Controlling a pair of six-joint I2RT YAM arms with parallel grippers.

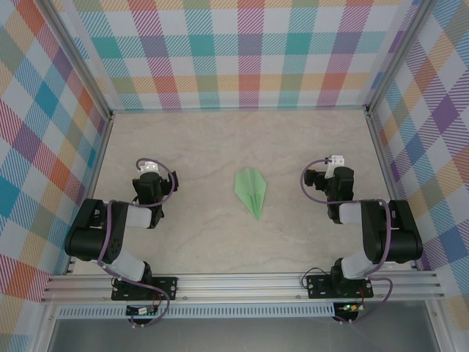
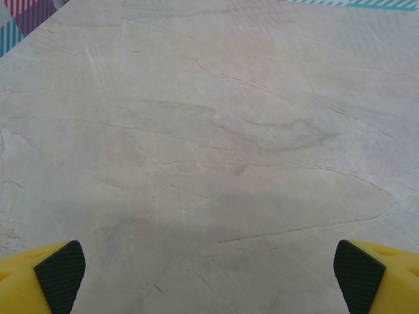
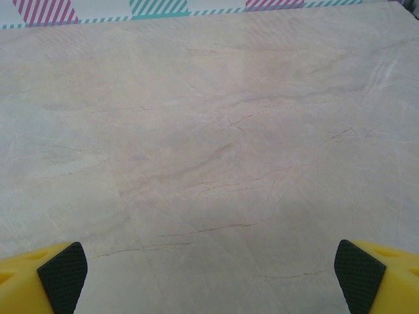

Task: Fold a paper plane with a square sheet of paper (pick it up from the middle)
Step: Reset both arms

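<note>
Evidently the closing step: both grippers empty, jaws wide apart.

Left gripper (image 2: 209, 278) and right gripper (image 3: 211, 275) each hang low over the bare marbled table (image 1: 198, 139), black pads (image 2: 60, 276) spread wide with nothing between them. Outward from there, the paper plane (image 1: 250, 191) lies flat at mid-table between the two arms, well apart from both. It is a slim green dart with its narrow end towards the near edge. Folding looks complete, I judge — the sheet is already a dart. The next move calls for little: keep both arms clear of it, or, if a lift is wanted, pinch gently at its middle crease.
</note>
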